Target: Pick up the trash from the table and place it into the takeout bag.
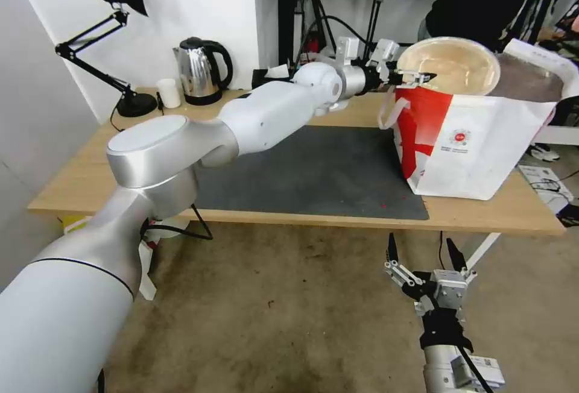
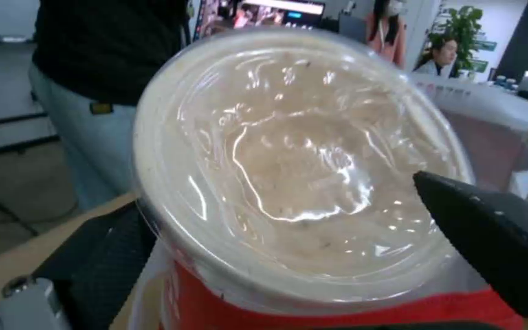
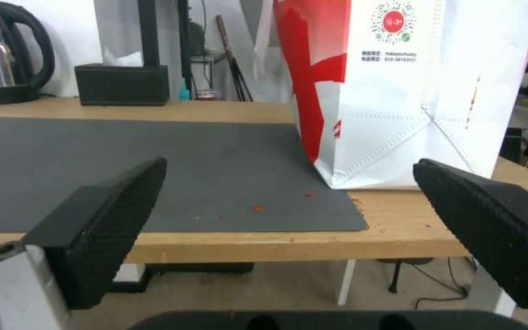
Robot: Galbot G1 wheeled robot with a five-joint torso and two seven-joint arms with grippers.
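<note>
On the left, the desk lamp (image 1: pixel 123 43) and kettle (image 1: pixel 202 70) are standing at the back of the table (image 1: pixel 84 176). The left arm is stretching across the dark mat (image 1: pixel 313 170), and the left gripper (image 1: pixel 409 77) is open at the near rim of the beige pulp bowl (image 1: pixel 449 64), which is resting tilted in the open mouth of the takeout bag (image 1: pixel 476 140), which is sitting at the table's right end. Lower right, the right gripper (image 1: pixel 426 252) is hanging below the table edge, fingers (image 3: pixel 102 220) spread wide around nothing.
</note>
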